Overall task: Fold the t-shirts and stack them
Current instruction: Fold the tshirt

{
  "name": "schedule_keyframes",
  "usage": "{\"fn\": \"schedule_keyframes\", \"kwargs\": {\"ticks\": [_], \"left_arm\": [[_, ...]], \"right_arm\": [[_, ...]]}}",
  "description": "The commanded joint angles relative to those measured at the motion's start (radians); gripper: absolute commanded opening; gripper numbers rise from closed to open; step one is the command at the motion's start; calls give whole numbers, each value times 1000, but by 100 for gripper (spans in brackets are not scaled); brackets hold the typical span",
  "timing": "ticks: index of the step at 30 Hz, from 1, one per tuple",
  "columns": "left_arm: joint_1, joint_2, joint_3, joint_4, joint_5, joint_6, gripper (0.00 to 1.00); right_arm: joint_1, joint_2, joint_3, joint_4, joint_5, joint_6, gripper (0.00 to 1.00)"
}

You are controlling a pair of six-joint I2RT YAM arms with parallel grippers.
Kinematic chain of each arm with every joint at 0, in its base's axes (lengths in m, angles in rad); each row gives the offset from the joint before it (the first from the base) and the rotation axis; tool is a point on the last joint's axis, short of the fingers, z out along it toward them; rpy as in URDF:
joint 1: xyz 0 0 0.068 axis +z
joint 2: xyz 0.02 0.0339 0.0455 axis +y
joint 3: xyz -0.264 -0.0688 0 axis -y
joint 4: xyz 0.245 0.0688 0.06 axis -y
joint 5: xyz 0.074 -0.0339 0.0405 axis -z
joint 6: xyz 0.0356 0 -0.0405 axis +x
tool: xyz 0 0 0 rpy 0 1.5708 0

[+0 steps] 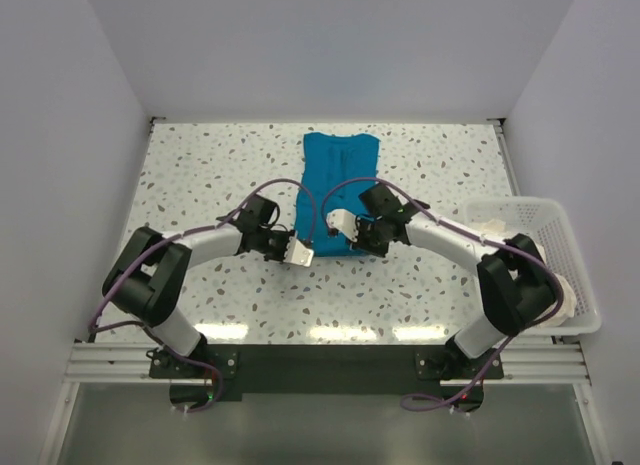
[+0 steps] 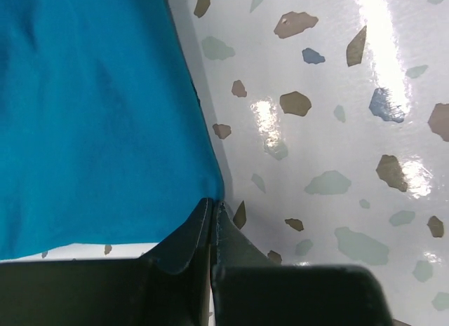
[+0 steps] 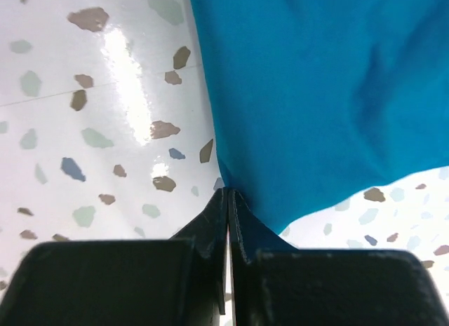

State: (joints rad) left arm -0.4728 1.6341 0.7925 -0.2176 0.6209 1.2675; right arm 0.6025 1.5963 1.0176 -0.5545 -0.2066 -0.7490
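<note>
I have the blue shirt [image 1: 340, 180] lying flat in the upper middle of the overhead view, on the speckled table [image 1: 200, 175]. My left gripper [image 2: 212, 210] has its fingers pressed together at the bottom centre of its wrist view, pinching the shirt's corner where the cloth meets the tips. The right gripper [image 3: 229, 200] is likewise clamped on the other near corner, low in its wrist view. A white basket [image 1: 560, 245] sits at the right edge.

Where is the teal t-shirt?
The teal t-shirt lies mid-table in the top view, left of the white basket, near corners pinched by the left gripper and right gripper.
</note>
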Motion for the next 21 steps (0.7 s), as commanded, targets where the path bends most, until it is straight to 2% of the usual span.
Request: {"fn": "schedule_keyframes", "kwargs": {"ticks": [1, 5, 10, 14, 15, 16, 18, 21], "left_arm": [[7, -74, 43, -52, 59, -40, 0], [42, -103, 95, -86, 77, -124, 0], [89, -118, 209, -163, 103, -193, 0], [89, -128, 223, -174, 114, -198, 0], [86, -125, 211, -174, 114, -194, 0], [86, -125, 205, -175, 114, -188, 0], [86, -129, 182, -166, 106, -184, 0], [85, -131, 153, -157, 96, -169, 0]], "right_arm": [[-17, -73, 79, -73, -91, -3, 0], [-32, -105, 114, -126, -103, -12, 0], [-113, -96, 217, -174, -146, -13, 0], [-130, -46, 269, -235, -154, -30, 1], [-130, -50, 265, -228, -163, -21, 10], [-127, -61, 231, -207, -169, -13, 25], [-94, -96, 161, -139, -171, 2, 35], [1, -99, 83, -58, -134, 8, 37]]}}
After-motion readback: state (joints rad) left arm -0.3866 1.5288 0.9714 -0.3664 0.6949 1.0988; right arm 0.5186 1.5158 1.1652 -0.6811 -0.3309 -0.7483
